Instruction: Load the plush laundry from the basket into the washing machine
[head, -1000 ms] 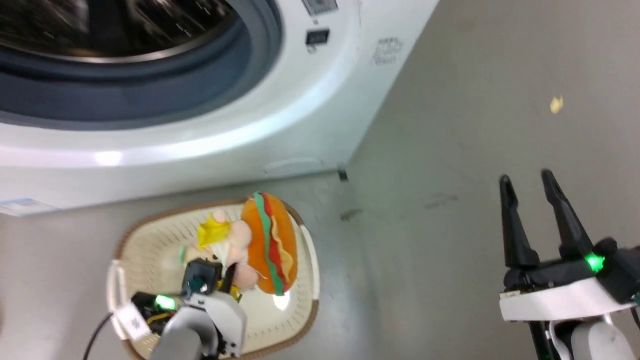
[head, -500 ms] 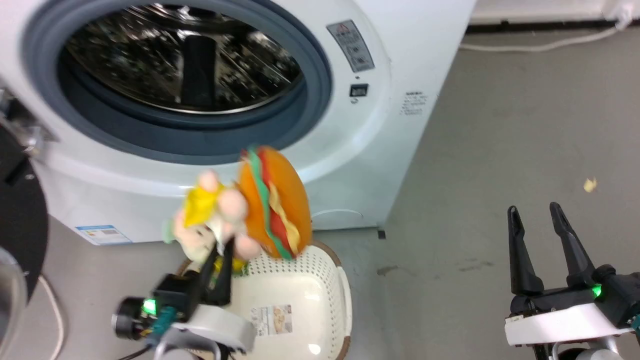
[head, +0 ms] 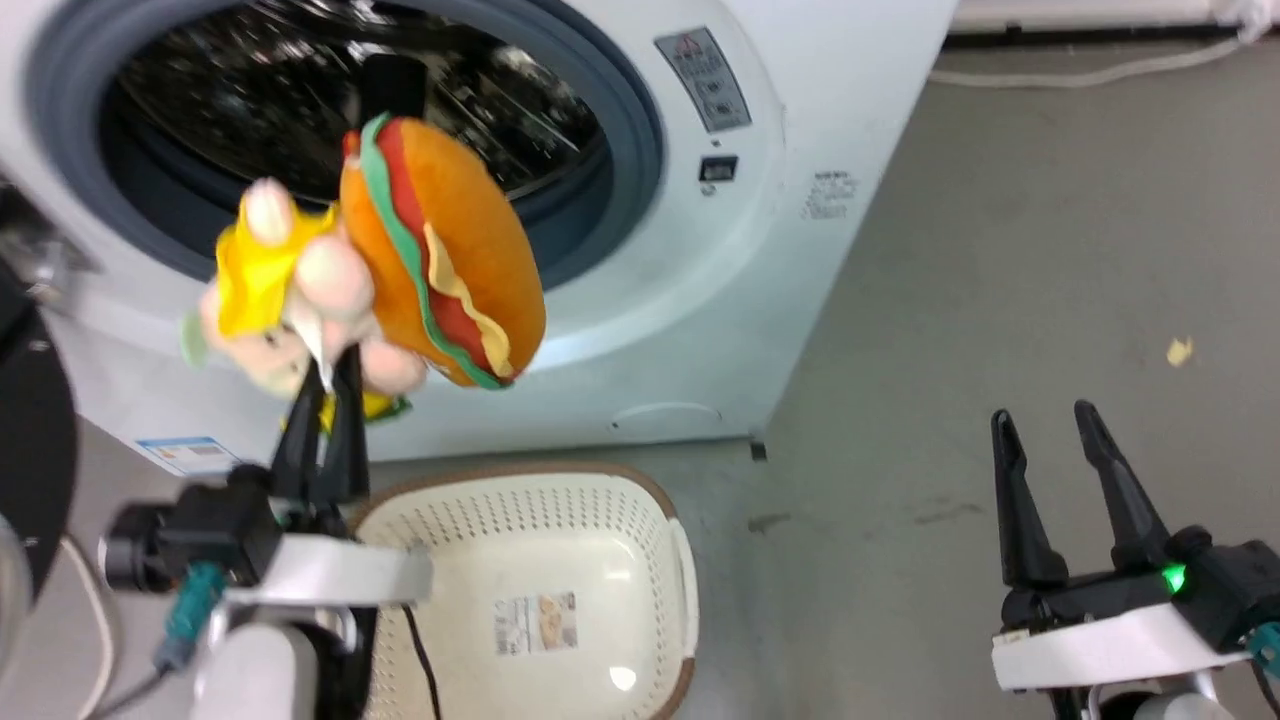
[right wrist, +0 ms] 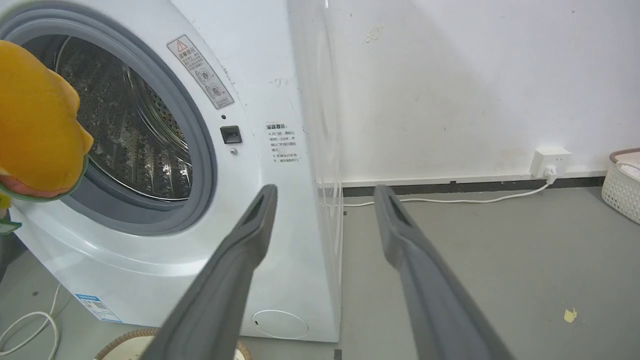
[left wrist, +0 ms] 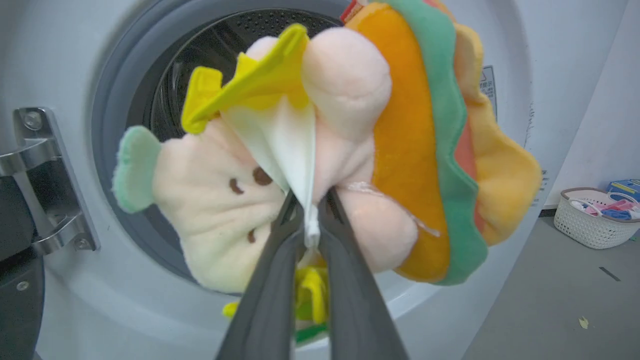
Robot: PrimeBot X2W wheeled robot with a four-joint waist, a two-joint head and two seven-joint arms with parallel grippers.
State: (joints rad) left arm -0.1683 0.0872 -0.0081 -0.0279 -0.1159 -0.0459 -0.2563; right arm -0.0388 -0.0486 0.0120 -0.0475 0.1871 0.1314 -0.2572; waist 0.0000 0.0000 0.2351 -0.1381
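My left gripper [head: 328, 368] is shut on the plush laundry [head: 430, 250], pinching its white tag between the fingertips [left wrist: 310, 210]. The bundle, an orange hamburger with a pale pink figure [left wrist: 220, 195], hangs in the air before the washing machine [head: 700, 260], level with the lower edge of its open drum [head: 300, 90]. Below it on the floor stands the cream basket [head: 560, 500], holding nothing but its label sticker. My right gripper [head: 1045, 420] is open at the lower right, over bare floor. In the right wrist view the hamburger [right wrist: 35, 125] shows at the left edge beside the drum [right wrist: 130, 135].
The round black door [head: 30, 440] stands swung open at the far left, on its metal hinge [left wrist: 40, 170]. A white cable [right wrist: 450, 200] runs along the wall to a socket. Another white basket [left wrist: 595, 220] with items stands to the right. Grey floor spreads on the right.
My left gripper has lifted the plush bundle out of the basket and up to the drum opening. The head camera tilted up. The right gripper has moved only slightly.
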